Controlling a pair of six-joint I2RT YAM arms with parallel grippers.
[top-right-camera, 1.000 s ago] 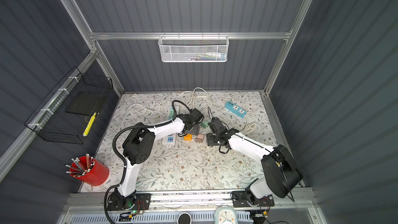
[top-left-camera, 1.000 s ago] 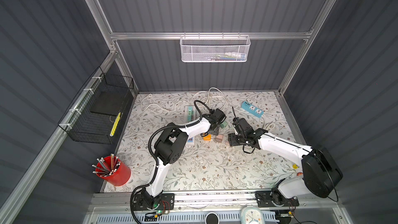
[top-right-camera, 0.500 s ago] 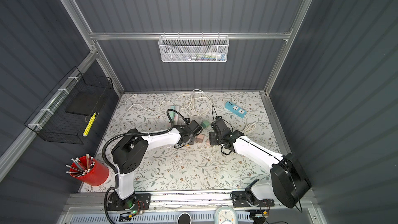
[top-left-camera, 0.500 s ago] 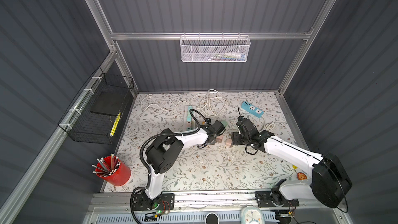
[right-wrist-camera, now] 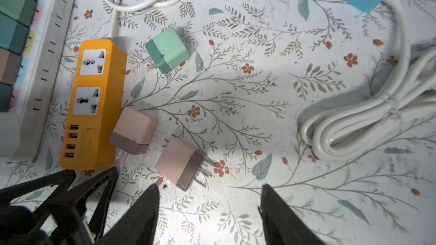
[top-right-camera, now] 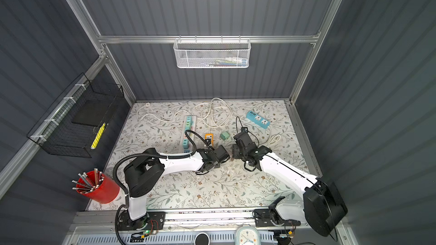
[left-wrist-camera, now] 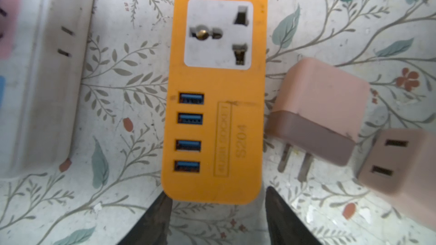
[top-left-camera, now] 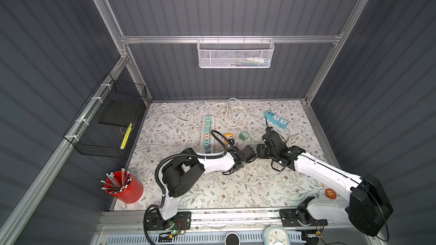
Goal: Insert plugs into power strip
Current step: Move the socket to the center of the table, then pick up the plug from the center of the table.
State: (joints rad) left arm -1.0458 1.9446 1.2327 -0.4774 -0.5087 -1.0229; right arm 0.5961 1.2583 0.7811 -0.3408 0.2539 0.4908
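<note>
Pickup in hand: left gripper (left-wrist-camera: 217,195) and right gripper (right-wrist-camera: 208,186) both hang parted, empty. A pink plastic cube plug (right-wrist-camera: 179,161) lies loose just before the right one, near the part-filled long white power strip (right-wrist-camera: 54,38). Next move, I judge: straddle its body squarely, prongs clear.

The left arm (top-left-camera: 212,162) rises from its base at the near edge, left of centre. It folds at a bulky black joint and sends its white forearm low and rightward to mid-scene. The right arm (top-left-camera: 323,173) starts at the near right, bends at its own large black joint and slants leftward and farther away. In both top views the two wrists face each other, close together. The left gripper (left-wrist-camera: 217,192) points down with its jaws apart. The right gripper (right-wrist-camera: 208,187) does likewise, its dark fingers (right-wrist-camera: 146,213) spread wide.
</note>
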